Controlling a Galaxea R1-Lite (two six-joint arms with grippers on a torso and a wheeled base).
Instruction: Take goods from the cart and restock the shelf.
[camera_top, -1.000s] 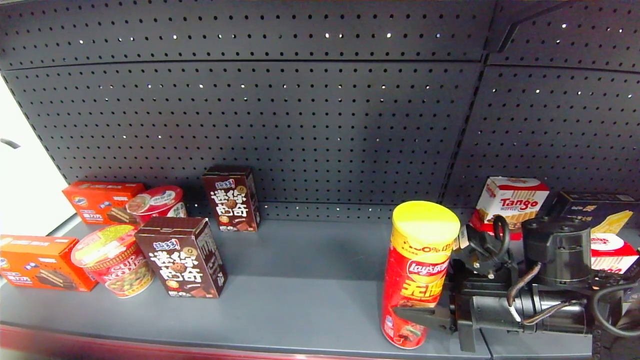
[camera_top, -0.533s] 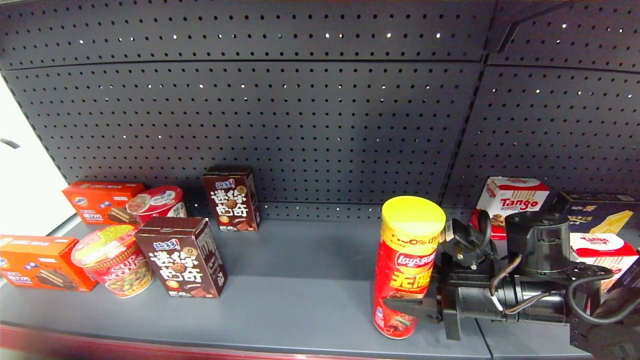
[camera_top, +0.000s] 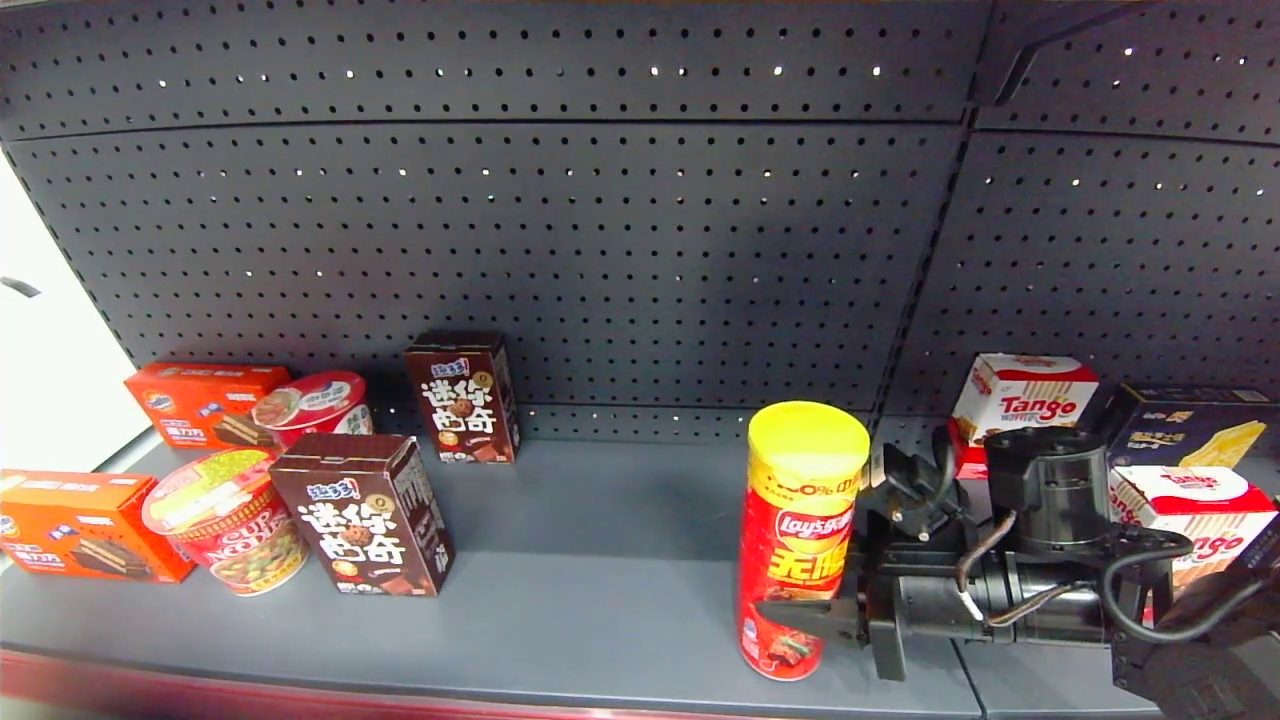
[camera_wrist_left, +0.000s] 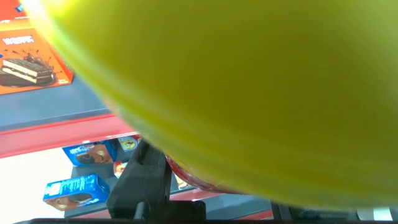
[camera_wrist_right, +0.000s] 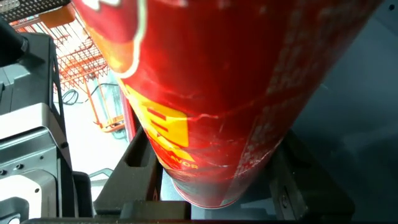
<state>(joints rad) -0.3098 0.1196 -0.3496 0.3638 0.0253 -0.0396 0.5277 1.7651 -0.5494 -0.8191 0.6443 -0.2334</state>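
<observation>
Head view has my right gripper (camera_top: 805, 610) coming in from the side, low on the can (camera_top: 800, 540), jaws closed against its lower body, one finger across the front near the base. Gripping low and side-on keeps the tall can upright and leaves its yellow lid free, so I judge it can be stood down without tipping. The can is over the front of the shelf (camera_top: 600, 570), in the open stretch between the brown boxes (camera_top: 365, 515) on my left and the wafer boxes (camera_top: 1020, 400) close on my right. Its base is at the deck or just above it; I cannot tell which. That gap suits it: nothing stands near enough on the left to be knocked, though my wrist sits just beside the wafer boxes.

Right wrist view looks down the can (camera_wrist_right: 236, 99) with my fingers (camera_wrist_right: 137, 168) on either side of it, and the cart (camera_wrist_right: 93, 81) stands well behind.

As for labels, the can's face is red with a round logo and big yellow characters turned toward the aisle. The cup (camera_top: 230, 520) and orange boxes (camera_top: 80, 525) also face forward. I leave the print unread.
</observation>
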